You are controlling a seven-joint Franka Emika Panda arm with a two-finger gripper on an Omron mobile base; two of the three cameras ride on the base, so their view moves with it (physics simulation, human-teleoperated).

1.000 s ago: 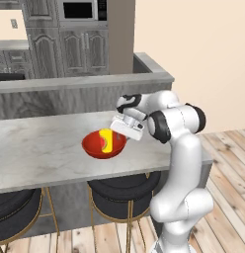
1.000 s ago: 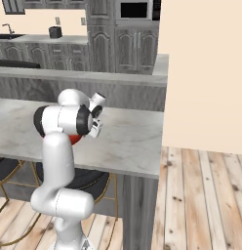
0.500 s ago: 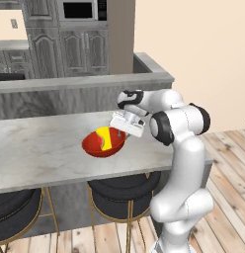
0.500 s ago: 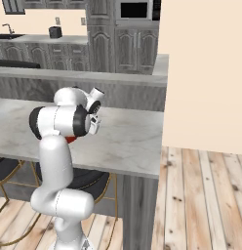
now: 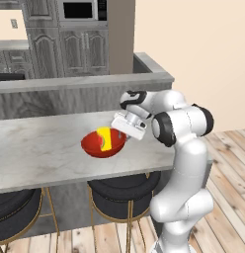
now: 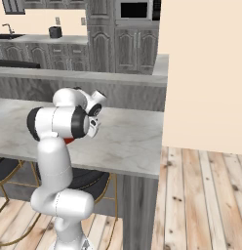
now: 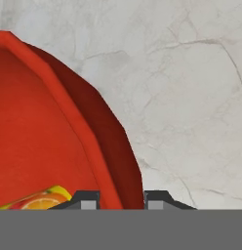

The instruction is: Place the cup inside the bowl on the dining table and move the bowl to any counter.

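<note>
You are looking at a red bowl (image 5: 102,146) sitting on the marble dining table (image 5: 40,153), toward its right end above two dark round stools (image 5: 122,190). A small yellow cup (image 5: 104,139) lies inside the bowl. The white arm bends down from the right, and its gripper (image 7: 122,200) meets the bowl's right rim. In the hand view, one dark fingertip sits inside the rim and the other outside, straddling the red wall with a narrow gap. You cannot tell whether the fingers are pressing the rim yet. Beyond the table stands the grey counter (image 5: 85,81) and cabinets.
</note>
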